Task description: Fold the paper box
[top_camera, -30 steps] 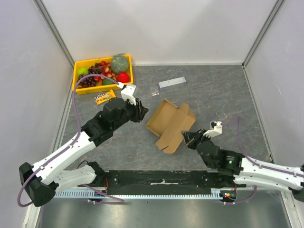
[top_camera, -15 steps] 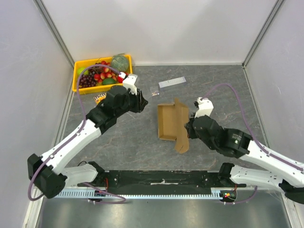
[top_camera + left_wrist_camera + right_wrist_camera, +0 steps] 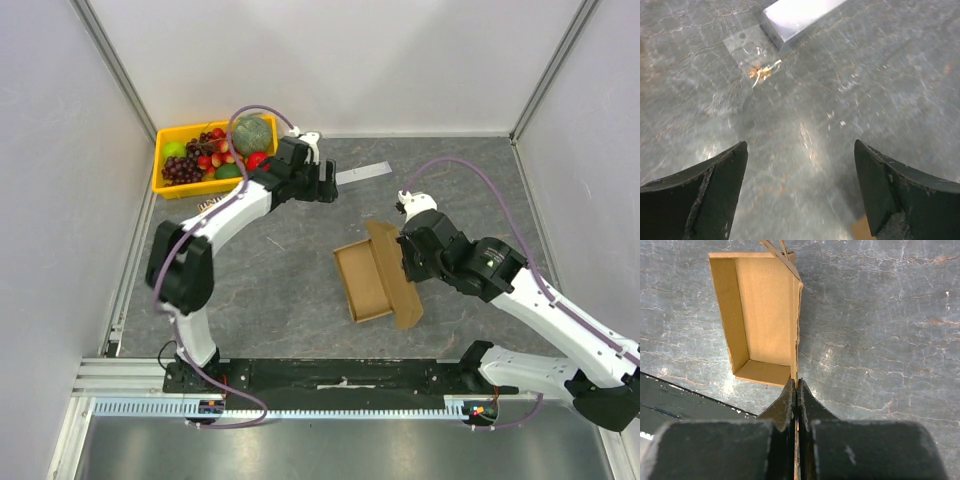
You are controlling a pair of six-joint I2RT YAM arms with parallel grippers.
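Observation:
The paper box [image 3: 362, 283] is a shallow brown cardboard tray lying open side up at mid-table, with a long flap [image 3: 398, 290] rising along its right side. My right gripper [image 3: 405, 268] is shut on that flap's edge. In the right wrist view the thin cardboard edge runs between the closed fingers [image 3: 796, 384], and the box [image 3: 762, 315] sits just beyond them. My left gripper [image 3: 324, 186] hangs open over bare table at the back, well away from the box. In its wrist view nothing lies between the wide-apart fingers of the left gripper [image 3: 800, 145].
A yellow tray [image 3: 162, 167] of plastic fruit stands at the back left. A grey-white flat strip [image 3: 363, 173] [image 3: 800, 17] and a small clear bag [image 3: 754, 56] lie just beyond the left gripper. A snack packet [image 3: 205, 204] lies near the tray. Grey walls close in on both sides.
The left arm swung away toward the back of the table and its gripper opened wide. The right gripper, still shut on the flap, lifted and turned the box, which now lies squarer.

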